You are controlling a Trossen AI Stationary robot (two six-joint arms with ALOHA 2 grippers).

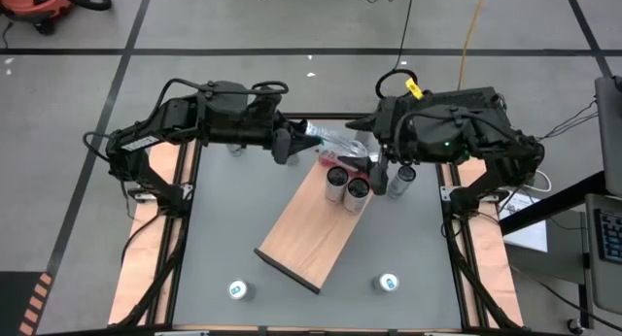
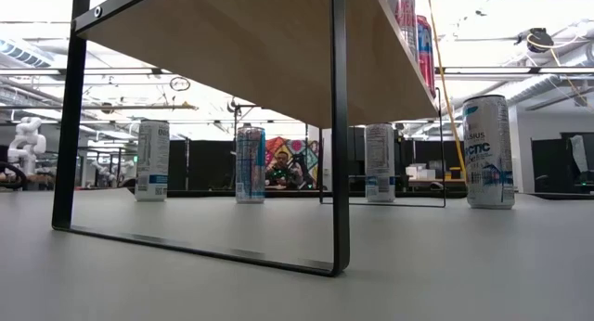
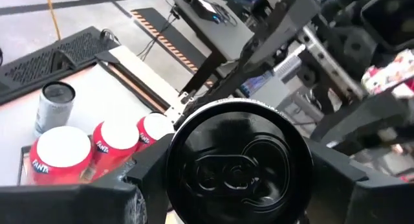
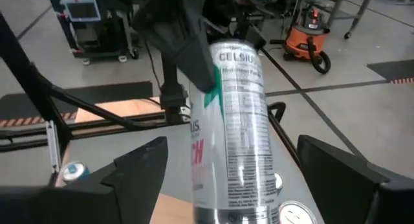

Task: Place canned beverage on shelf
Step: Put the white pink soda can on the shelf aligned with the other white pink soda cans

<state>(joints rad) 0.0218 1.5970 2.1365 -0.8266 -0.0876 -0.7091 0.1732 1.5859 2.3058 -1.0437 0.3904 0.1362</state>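
Left tool (image 1: 288, 145) holds a can (image 1: 330, 139) above the grey tabletop (image 1: 224, 229).

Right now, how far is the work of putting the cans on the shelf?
Done: red cans stand at one end of the shelf.
In hand: the left gripper holds a silver Celsius can in the air; the right gripper has its fingers open on either side of it.
Left: that can, plus four table cans.

Two dark arms, black cables, yellow tag (image 1: 414, 87).
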